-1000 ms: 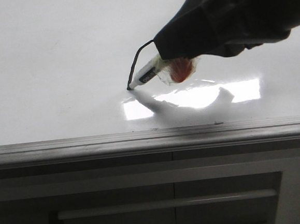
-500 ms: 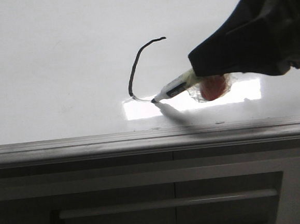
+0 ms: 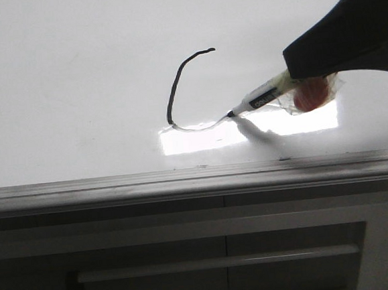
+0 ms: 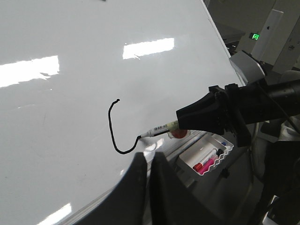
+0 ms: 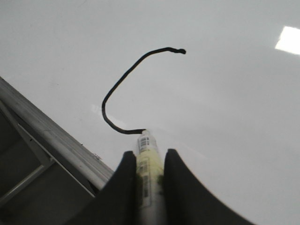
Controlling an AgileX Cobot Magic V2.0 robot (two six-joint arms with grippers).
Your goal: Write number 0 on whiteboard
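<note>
Front view: half-drawn number 0 mid-whiteboard

Glare washes out the number 0's lower stroke.

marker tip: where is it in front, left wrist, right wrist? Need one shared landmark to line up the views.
Front: marker tip right of centre, on the whiteboard, at the stroke's lower right end.
Left wrist: tip just below centre, ahead of the right gripper.
Right wrist: tip low centre, between the fingers.
Shared landmark: the unfinished number 0, a hook-shaped black stroke ending at the tip.
</note>
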